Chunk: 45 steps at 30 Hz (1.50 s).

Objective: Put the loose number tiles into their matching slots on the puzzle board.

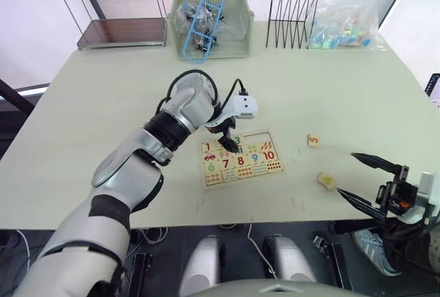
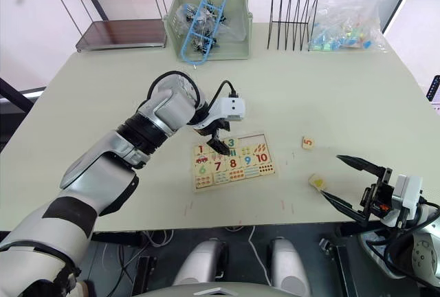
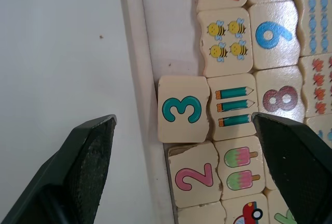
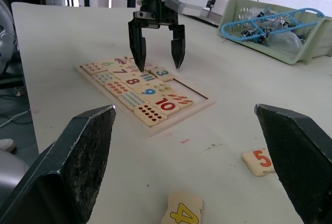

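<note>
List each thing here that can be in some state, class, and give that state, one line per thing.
left gripper: open, above the 3 tile
right gripper: open, holding nothing
3 tile: in the top row, slightly crooked
2 tile: in its slot
5 tile: loose on the table
4 tile: loose on the table
puzzle board: flat, two top-row slots bare
</note>
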Each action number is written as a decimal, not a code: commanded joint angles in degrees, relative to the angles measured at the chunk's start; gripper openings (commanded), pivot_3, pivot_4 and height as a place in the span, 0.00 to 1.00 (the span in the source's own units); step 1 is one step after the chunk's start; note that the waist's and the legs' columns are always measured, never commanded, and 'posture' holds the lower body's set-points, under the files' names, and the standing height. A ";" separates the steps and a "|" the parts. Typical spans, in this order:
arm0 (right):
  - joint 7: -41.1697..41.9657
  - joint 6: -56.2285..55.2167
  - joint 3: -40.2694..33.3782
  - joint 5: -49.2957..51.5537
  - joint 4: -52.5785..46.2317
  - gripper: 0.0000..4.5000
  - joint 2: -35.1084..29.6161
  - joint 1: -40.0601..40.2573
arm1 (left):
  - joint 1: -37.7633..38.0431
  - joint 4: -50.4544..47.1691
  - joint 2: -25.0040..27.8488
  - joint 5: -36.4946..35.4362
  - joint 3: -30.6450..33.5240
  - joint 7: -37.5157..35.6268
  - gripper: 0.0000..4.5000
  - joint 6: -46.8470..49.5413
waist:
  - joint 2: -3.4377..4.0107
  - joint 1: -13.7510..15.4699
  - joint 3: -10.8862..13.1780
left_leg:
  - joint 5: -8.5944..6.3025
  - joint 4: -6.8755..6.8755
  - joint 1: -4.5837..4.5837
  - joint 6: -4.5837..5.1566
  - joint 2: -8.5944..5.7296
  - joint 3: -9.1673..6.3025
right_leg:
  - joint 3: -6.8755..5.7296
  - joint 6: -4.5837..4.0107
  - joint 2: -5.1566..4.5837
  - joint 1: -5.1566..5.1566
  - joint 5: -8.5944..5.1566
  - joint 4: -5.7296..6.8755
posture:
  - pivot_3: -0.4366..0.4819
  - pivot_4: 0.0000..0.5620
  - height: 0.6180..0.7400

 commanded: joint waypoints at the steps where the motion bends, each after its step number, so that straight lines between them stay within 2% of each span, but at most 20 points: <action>1: -0.54 -0.11 -0.78 1.09 -2.19 1.00 -0.09 0.84 | -2.54 1.18 0.21 -2.49 5.03 0.71 0.99 -0.57 | 0.00 0.00 0.00 | 0.00 0.00 0.00 0.00 0.00 -0.01 | -0.01 0.00 0.00 0.00 0.00 0.00 | 0.48 0.27 1.00; 9: -1.04 -0.42 -0.75 1.06 -2.59 1.00 0.16 1.69 | -0.71 8.66 1.33 -6.43 13.00 4.60 0.99 -12.98 | 0.00 -0.03 0.00 | 0.00 0.00 0.01 0.00 0.01 0.00 | -0.01 -0.01 0.00 0.00 0.00 0.01 | 0.48 0.27 1.00; 18: -2.52 0.36 -1.15 1.89 -3.29 1.00 0.42 1.79 | 3.44 14.92 1.22 -12.47 21.25 4.13 0.99 -23.18 | 0.00 0.06 0.00 | 0.00 0.00 0.00 0.00 0.00 0.00 | -0.01 0.00 -0.01 0.00 0.01 0.02 | 0.48 0.27 1.00; 21: -3.56 0.42 -1.51 2.20 -4.14 1.00 0.92 2.75 | 5.27 16.51 0.51 -15.02 24.23 3.97 0.85 -26.56 | 0.01 0.10 -0.01 | 0.00 0.00 0.00 0.00 -0.01 0.00 | -0.01 0.00 -0.02 0.00 0.01 0.02 | 0.48 0.27 1.00; 22: -3.81 0.37 -1.53 2.17 -4.42 1.00 1.09 3.17 | 5.40 17.38 0.04 -15.13 24.79 4.75 0.78 -26.66 | 0.01 0.09 -0.01 | 0.00 0.00 0.01 0.00 -0.01 0.00 | -0.01 0.00 -0.02 0.00 0.01 0.03 | 0.48 0.27 1.00; 25: -4.49 0.36 -1.49 2.12 -5.23 1.00 1.43 4.03 | 6.02 19.19 -1.03 -15.24 25.97 6.07 0.46 -30.28 | 0.00 0.12 -0.01 | 0.00 0.01 0.00 0.00 -0.01 -0.01 | -0.02 0.00 -0.02 0.00 0.01 0.04 | 0.48 0.27 1.00; 29: -5.65 0.02 -1.04 1.73 -5.72 1.00 2.30 4.41 | 7.38 24.53 -1.98 -14.04 26.45 7.63 0.01 -41.07 | 0.00 0.12 -0.01 | 0.00 0.02 0.01 0.00 -0.02 0.00 | -0.02 0.00 -0.02 0.00 0.01 0.04 | 0.48 0.27 1.00; 38: -5.49 -0.71 -1.22 1.52 -5.12 1.00 2.77 4.89 | 5.62 35.51 -2.49 -11.51 26.64 6.33 0.01 -54.65 | 0.00 0.10 -0.01 | 0.00 0.02 0.01 0.00 -0.02 0.00 | -0.02 0.00 -0.01 0.00 0.01 0.05 | 0.48 0.27 1.00; 45: -5.08 -1.89 -1.37 1.49 -3.97 1.00 2.95 4.94 | 5.51 37.94 -2.69 -10.52 27.07 4.34 0.01 -58.08 | 0.00 0.11 -0.01 | 0.00 0.02 0.01 0.00 -0.03 0.00 | -0.02 0.00 -0.02 0.00 0.02 0.05 | 0.48 0.27 1.00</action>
